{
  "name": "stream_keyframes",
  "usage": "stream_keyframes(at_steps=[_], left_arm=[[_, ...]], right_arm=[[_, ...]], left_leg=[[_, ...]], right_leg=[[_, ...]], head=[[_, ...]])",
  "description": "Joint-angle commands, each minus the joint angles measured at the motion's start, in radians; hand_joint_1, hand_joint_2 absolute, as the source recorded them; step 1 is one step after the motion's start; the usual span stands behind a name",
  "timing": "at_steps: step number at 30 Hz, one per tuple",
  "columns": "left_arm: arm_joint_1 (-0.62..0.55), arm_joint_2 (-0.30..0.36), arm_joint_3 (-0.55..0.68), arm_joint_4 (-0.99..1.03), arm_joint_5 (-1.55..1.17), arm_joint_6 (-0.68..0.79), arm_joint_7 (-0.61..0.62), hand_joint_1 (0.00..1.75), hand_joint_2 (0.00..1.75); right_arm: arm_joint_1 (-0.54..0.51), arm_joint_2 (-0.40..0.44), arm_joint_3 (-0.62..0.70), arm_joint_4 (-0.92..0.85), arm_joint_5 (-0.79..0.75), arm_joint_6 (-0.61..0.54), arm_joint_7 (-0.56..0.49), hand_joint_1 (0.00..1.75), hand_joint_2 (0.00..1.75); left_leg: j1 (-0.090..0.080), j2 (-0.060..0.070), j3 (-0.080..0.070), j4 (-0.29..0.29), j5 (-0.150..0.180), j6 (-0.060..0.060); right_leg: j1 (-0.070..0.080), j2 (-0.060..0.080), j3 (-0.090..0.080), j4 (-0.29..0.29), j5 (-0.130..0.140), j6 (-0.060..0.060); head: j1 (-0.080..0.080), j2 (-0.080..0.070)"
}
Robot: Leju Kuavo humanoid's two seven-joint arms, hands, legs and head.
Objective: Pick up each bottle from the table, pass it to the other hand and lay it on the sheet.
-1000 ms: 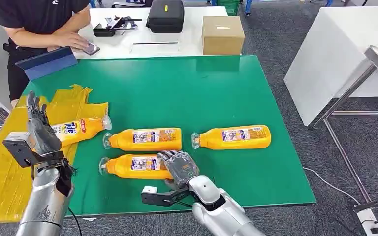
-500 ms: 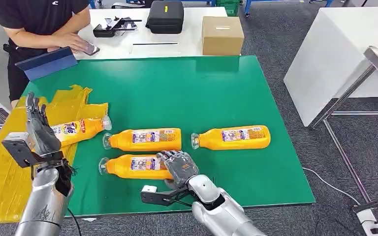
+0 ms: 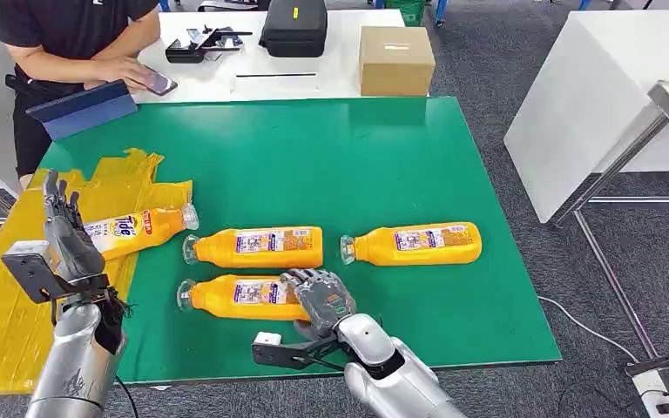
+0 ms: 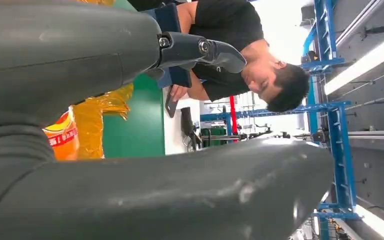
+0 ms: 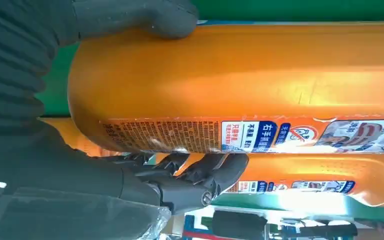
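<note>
Two loose bottles (image 3: 257,247) (image 3: 414,243) beyond the nearest bottle (image 3: 235,296) in right hand's (image 3: 318,296) grip; left hand (image 3: 65,231) spread, empty.

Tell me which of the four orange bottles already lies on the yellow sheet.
The leftmost bottle, beside the raised left hand; its body rests on the yellow sheet, while the other three lie on the green table.

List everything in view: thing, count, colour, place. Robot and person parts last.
bottles: four, orange, lying down; three on the green table, one on the sheet
sheet: one, yellow, over the table's left end
table: one, green top
box: one, brown, on the white table behind
case: one, black, on that white table
folder: one, blue, at the green table's far left corner
person: one, black shirt, holding a phone
left hand: raised, fingers spread, holding nothing
right hand: wrapped round the nearest bottle
</note>
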Motion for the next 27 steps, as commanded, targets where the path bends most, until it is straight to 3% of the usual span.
stream_keyframes(at_steps=[1, 5, 27], left_arm=[[0.033, 0.005, 0.028, -0.020, -0.003, 0.005, 0.005, 0.00, 0.00], [0.038, 0.005, 0.032, -0.027, -0.005, 0.006, 0.006, 0.00, 0.00], [0.021, -0.016, 0.030, -0.021, -0.030, 0.014, 0.029, 0.00, 0.00]], right_arm=[[0.081, -0.066, -0.028, -0.253, -0.005, -0.009, 0.002, 1.75, 1.75], [0.110, -0.082, -0.042, -0.361, -0.001, 0.010, 0.015, 1.75, 1.75], [0.150, -0.089, -0.077, -0.472, 0.005, 0.002, 0.019, 1.75, 1.75]], left_leg=[[0.000, 0.000, 0.001, 0.000, -0.001, -0.002], [0.000, 0.000, -0.002, 0.001, -0.001, -0.002], [0.000, -0.001, -0.005, 0.001, -0.001, -0.002]], right_leg=[[0.000, -0.001, 0.002, -0.001, -0.001, -0.001], [0.000, -0.001, -0.001, 0.000, -0.001, -0.001], [0.000, -0.002, -0.005, 0.000, -0.001, -0.001]], head=[[0.000, 0.000], [0.000, 0.000], [0.000, 0.000]])
